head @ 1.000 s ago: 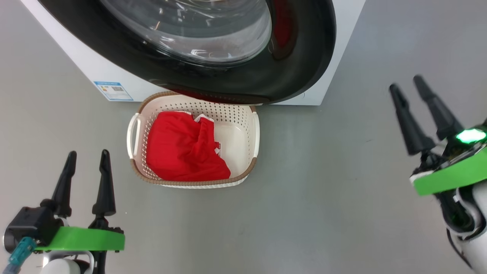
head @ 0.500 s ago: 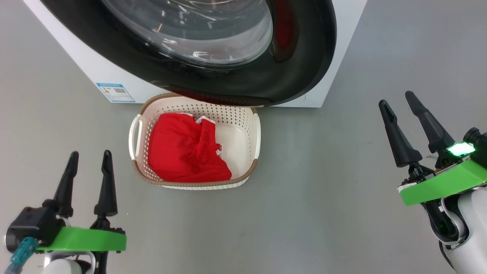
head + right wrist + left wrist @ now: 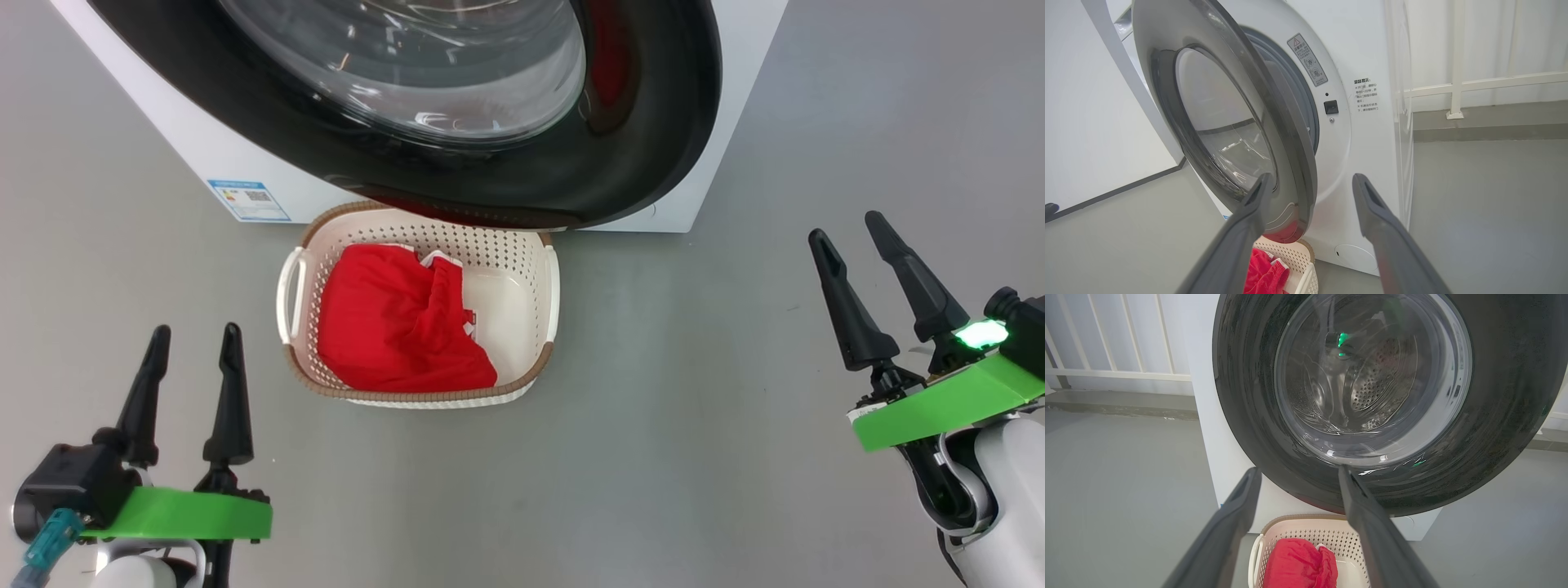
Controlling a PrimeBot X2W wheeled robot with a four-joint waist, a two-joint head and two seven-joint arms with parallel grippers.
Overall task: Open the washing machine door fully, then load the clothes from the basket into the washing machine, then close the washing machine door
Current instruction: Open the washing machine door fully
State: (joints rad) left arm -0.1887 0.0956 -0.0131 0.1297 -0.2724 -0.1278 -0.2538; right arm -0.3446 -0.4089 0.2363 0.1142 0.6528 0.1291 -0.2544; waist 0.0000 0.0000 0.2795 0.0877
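one change: right pincer (image 3: 845,227) has dropped back from 2 toward 4 o'clock in the head view, clear of the door (image 3: 490,180). door stands ajar, overhanging the basket (image 3: 424,394); opening step judged unfinished. clothes (image 3: 392,327) lie in basket, centre. both pincers spread, empty; left pincer (image 3: 196,329) at 8 o'clock.

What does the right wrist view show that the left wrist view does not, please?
Right wrist view alone of the two: the gap behind the washing machine door, standing ajar, plus the warning sticker and black latch slot on the washing machine. Left wrist view alone: the perforated drum behind the door's glass. Both: the door's glossy black outer face, and the basket holding red clothes, below the door.
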